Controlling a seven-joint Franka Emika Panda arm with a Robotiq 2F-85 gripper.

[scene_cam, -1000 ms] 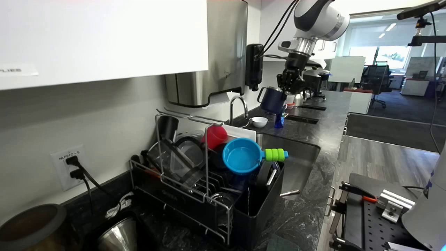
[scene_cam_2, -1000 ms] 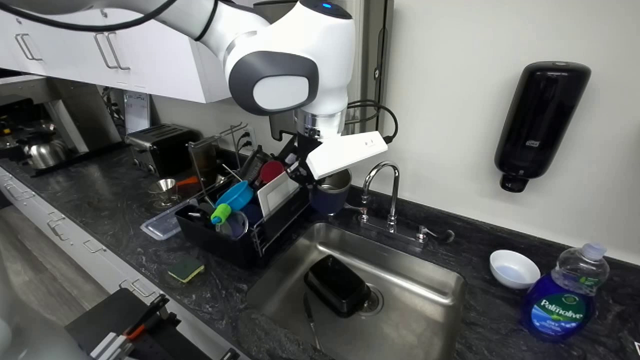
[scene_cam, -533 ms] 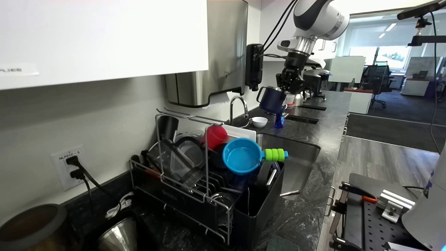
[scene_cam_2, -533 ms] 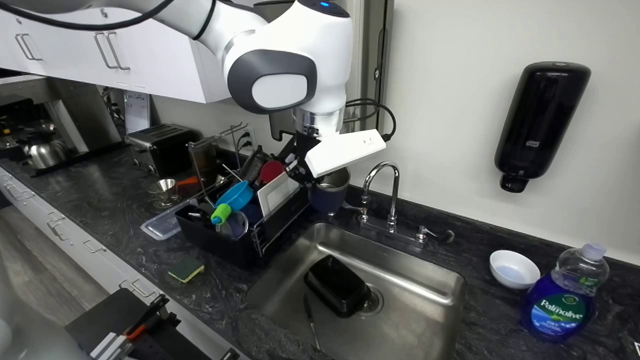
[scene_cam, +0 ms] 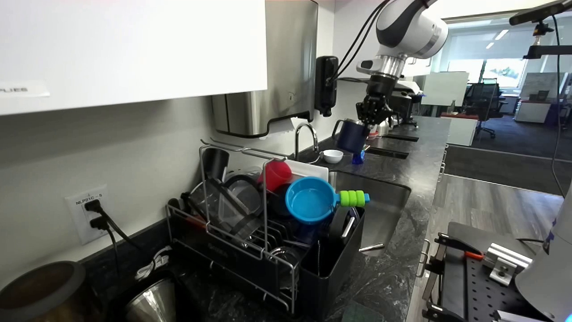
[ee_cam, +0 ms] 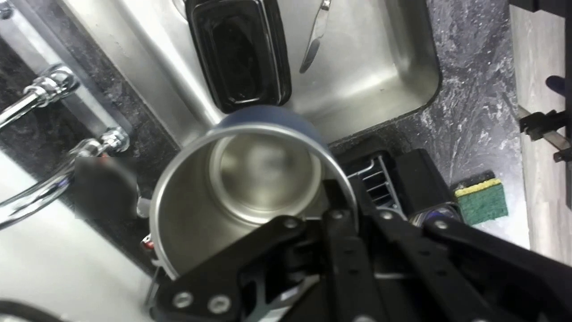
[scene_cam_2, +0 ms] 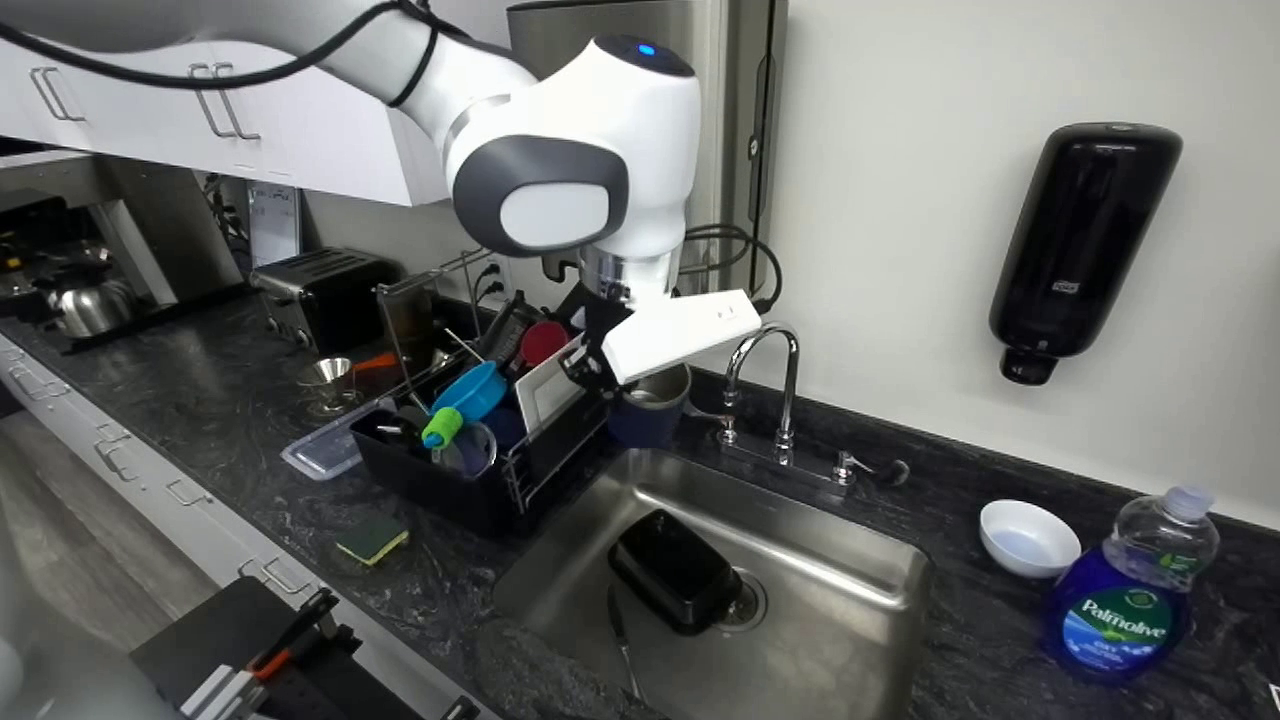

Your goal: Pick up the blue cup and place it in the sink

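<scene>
Blue cup (scene_cam_2: pixel 642 424) partly hidden behind white housing (scene_cam_2: pixel 682 335) in exterior view; gripper (ee_cam: pixel 345 192) clamped on its rim

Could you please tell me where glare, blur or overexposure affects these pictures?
In the wrist view, glare streaks the sink, reflections inside the blue cup look blurry, and a smeared rectangle sits at left; in an exterior view, the white wall cabinet looks overexposed.

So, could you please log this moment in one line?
grasp: gripper shut on blue cup by rim | pose: aloft, mouth up | sink: black container, knife inside | placing: not yet done
</scene>
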